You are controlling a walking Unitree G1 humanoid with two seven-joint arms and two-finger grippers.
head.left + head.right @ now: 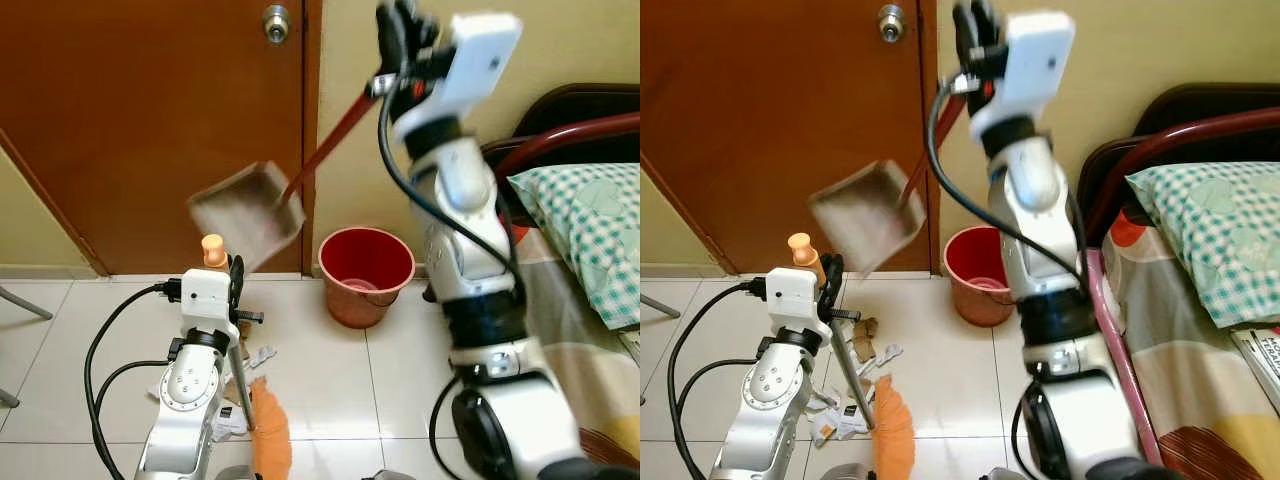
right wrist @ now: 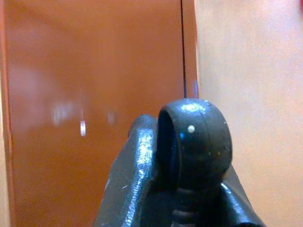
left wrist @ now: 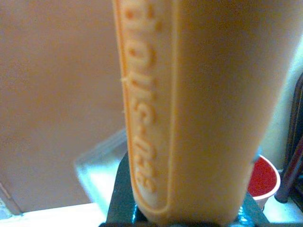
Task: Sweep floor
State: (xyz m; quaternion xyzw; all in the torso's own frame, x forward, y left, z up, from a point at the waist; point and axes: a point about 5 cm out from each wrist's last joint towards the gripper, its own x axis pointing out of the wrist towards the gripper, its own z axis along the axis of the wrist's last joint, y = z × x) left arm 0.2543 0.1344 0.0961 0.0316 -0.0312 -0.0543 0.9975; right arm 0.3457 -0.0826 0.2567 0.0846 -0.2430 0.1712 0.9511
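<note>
Left eye view: the right gripper [image 1: 400, 45] is raised high and is closed on the end of the dark red handle of a dustpan [image 1: 248, 215], whose pan hangs below and to the left of that gripper, blurred, in front of the brown door [image 1: 140, 120]. In the right wrist view the handle's rounded black end [image 2: 194, 142] is seen clamped between the fingers. A red bucket [image 1: 365, 272] stands on the floor well below the right gripper, beside the door frame, just right of the pan.

The left gripper [image 1: 228, 285] is held low and is pinched around the thin shaft of a broom, just under its orange grip [image 1: 212, 249]; the orange bristles [image 1: 268, 435] lie below it on the white tiled floor [image 1: 330, 390]. Scraps of paper and litter [image 1: 855, 385] are scattered beside the bristles.

The task is judged to be part-way through: a load appears to be on its way to the bucket, though the pan's contents cannot be made out. The litter by the broom is not yet collected, so more sweeping and at least one more emptying are probably left.
</note>
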